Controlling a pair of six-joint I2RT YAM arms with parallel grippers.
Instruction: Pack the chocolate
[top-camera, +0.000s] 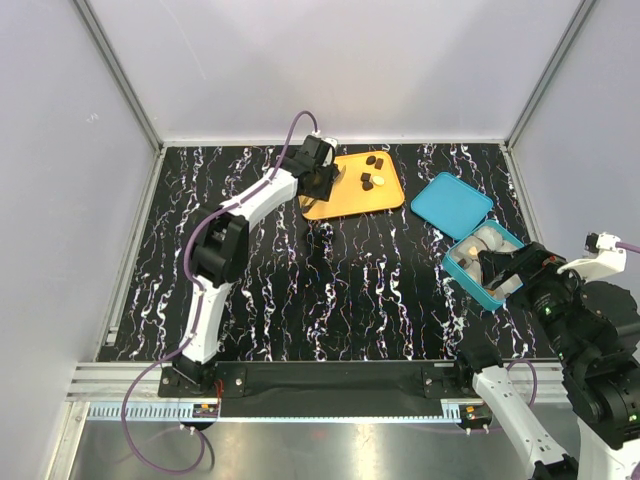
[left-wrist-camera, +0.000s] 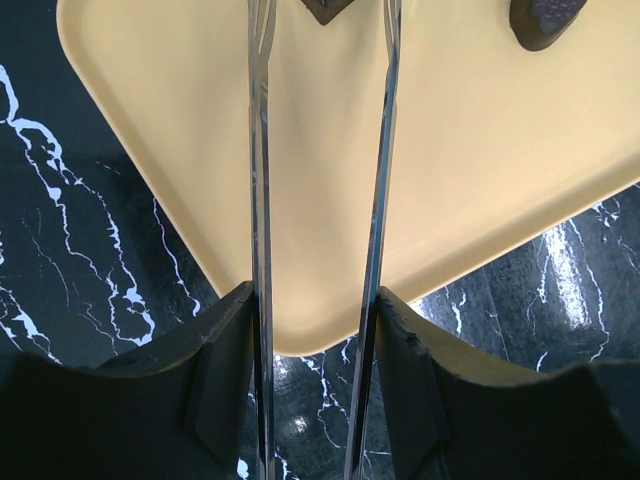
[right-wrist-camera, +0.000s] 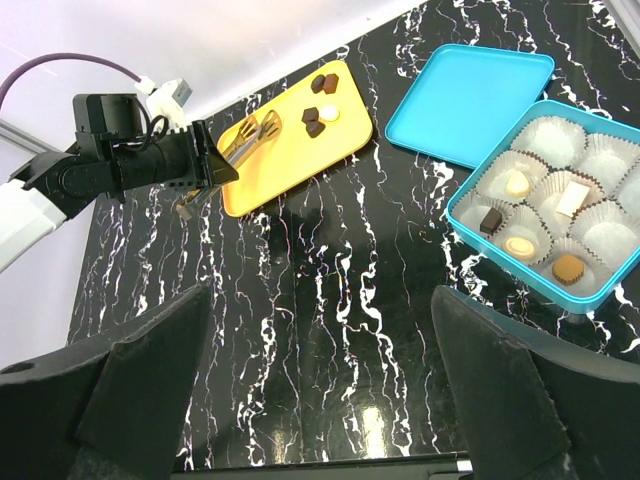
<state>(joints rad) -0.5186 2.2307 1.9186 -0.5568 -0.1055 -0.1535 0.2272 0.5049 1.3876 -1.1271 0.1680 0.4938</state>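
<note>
Left gripper (right-wrist-camera: 262, 128) held thin metal prongs slightly apart over the orange tray (top-camera: 350, 200), hold on a dark chocolate (left-wrist-camera: 330, 8) at their tips could not be told, five chocolates (right-wrist-camera: 518, 244) sat in the teal box (right-wrist-camera: 530, 288), right gripper (right-wrist-camera: 320, 400) gaped wide, empty.

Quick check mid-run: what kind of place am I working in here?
Probably a lab robot cell, not a kitchen: plain white walls in aluminium framing, a black marbled table, and a mounting rail at its near edge.
</note>
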